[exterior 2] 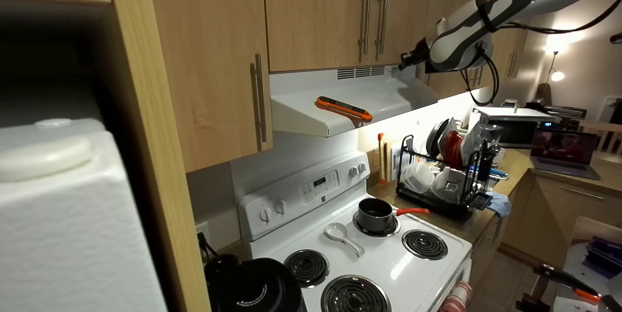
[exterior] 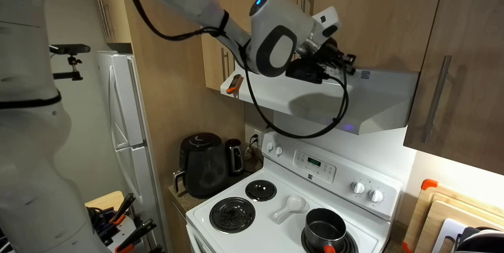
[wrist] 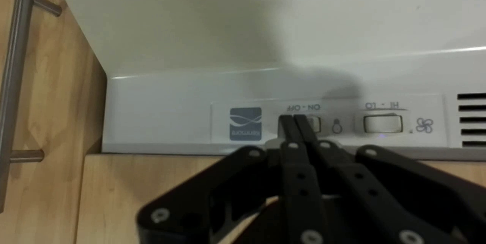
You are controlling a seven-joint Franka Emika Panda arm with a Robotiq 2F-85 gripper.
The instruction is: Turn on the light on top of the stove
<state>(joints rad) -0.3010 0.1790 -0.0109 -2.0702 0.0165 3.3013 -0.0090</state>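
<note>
The white range hood (exterior: 378,95) hangs over the stove (exterior: 252,182); the hood also shows in an exterior view (exterior 2: 301,86) and in the wrist view (wrist: 159,111). The wrist view is upside down. In it the light switch (wrist: 316,124) lies under the ON-OFF label, beside a bulb symbol; its left part is hidden behind my fingertips. My gripper (wrist: 293,118) is shut with nothing between its fingers, tips over the switch's left part. I cannot tell whether they touch it. The gripper also shows at the hood's upper front in both exterior views (exterior: 351,64) (exterior 2: 402,64).
The fan switch (wrist: 382,124) sits beside the light switch. Wooden cabinets (exterior 2: 316,15) with bar handles stand above and beside the hood. An orange-black device (exterior 2: 344,109) is on the hood's sloped front. A pot (exterior: 325,227) and a spoon rest (exterior: 293,205) are on the stove.
</note>
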